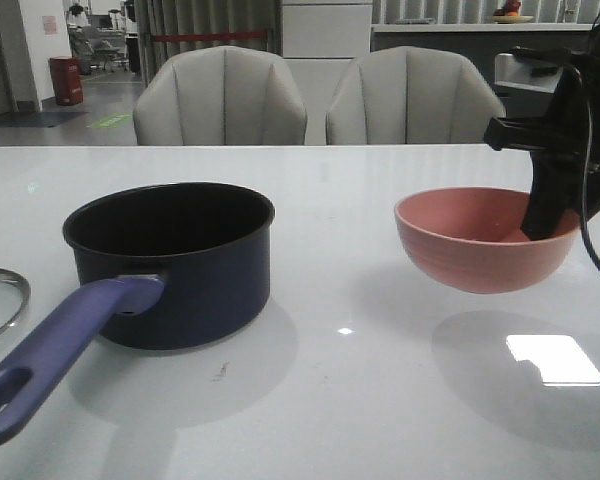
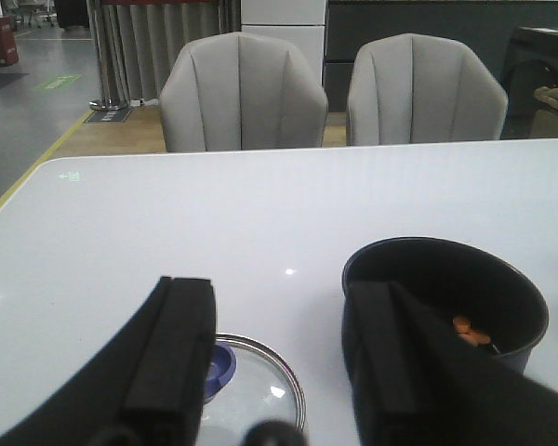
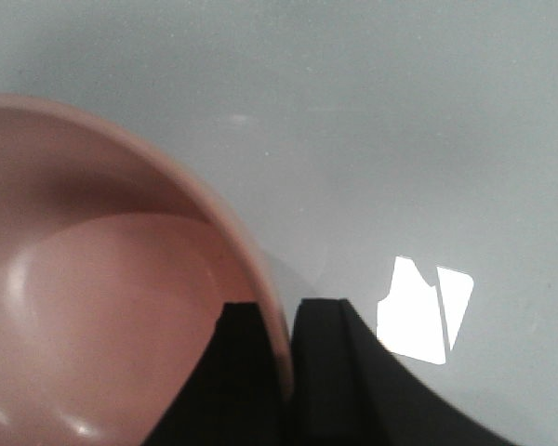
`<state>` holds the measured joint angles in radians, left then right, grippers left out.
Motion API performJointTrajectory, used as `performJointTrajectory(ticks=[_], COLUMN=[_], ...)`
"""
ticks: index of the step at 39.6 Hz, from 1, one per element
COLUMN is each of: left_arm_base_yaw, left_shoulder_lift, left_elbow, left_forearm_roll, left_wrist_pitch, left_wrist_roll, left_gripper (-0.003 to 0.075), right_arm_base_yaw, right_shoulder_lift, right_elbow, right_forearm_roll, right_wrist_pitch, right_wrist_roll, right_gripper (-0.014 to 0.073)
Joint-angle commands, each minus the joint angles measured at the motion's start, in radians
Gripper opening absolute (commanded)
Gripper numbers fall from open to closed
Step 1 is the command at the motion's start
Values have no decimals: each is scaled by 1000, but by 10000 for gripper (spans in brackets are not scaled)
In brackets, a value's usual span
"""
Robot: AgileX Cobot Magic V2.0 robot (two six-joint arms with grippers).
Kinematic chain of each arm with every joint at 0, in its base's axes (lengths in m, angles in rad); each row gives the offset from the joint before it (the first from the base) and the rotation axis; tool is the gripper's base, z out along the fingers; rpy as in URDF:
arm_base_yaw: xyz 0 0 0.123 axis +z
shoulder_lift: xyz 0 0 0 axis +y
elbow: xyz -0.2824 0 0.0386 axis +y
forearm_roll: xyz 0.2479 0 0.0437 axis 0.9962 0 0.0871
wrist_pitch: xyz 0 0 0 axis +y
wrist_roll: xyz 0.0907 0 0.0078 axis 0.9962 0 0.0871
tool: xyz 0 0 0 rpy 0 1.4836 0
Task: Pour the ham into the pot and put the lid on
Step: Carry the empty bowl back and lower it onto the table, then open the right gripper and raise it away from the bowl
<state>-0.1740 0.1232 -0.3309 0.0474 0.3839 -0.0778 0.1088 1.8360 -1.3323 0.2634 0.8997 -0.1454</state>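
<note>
The dark navy pot [image 1: 170, 265] stands on the white table at the left, its purple-blue handle [image 1: 60, 350] pointing toward the front left corner. A few orange-pink ham pieces [image 2: 470, 332] lie inside the pot [image 2: 446, 279]. The glass lid [image 1: 0, 300] lies flat at the far left edge. In the left wrist view my left gripper [image 2: 277, 293] is open above the lid [image 2: 260, 381], with the blue knob [image 2: 219, 367] beside one finger. My right gripper [image 1: 550, 225] is shut on the rim of a pink bowl [image 1: 480, 245], holding it above the table. The bowl [image 3: 93, 307] looks empty, and my right gripper [image 3: 286, 316] pinches its wall.
Two grey chairs [image 1: 220, 100] stand behind the table's far edge. A bright window reflection [image 1: 555, 360] lies on the tabletop below the bowl. A small dark mark [image 1: 222, 372] sits in front of the pot.
</note>
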Motion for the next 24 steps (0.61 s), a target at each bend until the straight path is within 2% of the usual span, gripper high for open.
performJointTrajectory(ticks=[1,9,13,19,24], left_arm_base_yaw=[-9,-9,-9,-9,-9], left_shoulder_lift=[13,13,13,13,13], left_elbow=[-25,-25,-25,-25,-25], left_forearm_roll=[-6,-6,-6,-6,-6], left_wrist_pitch=[-71,-71,-71,-71,-71], left_wrist_roll=[-2,-2,-2,-2,-2], left_gripper=[365,365,365,365,365], right_arm_base_yaw=[-6,-6,-6,-6,-6], right_shoulder_lift=[-25,4,7,7,0], right_elbow=[-22,-22,-22,-23,-23], right_forearm_roll=[22,22,18,-16,-65], right_wrist_pitch=[-22,-14,-14,-18,-15], right_wrist_roll=[-12,-10,-10,-8,-8], right_gripper=[136,160,216,347,392])
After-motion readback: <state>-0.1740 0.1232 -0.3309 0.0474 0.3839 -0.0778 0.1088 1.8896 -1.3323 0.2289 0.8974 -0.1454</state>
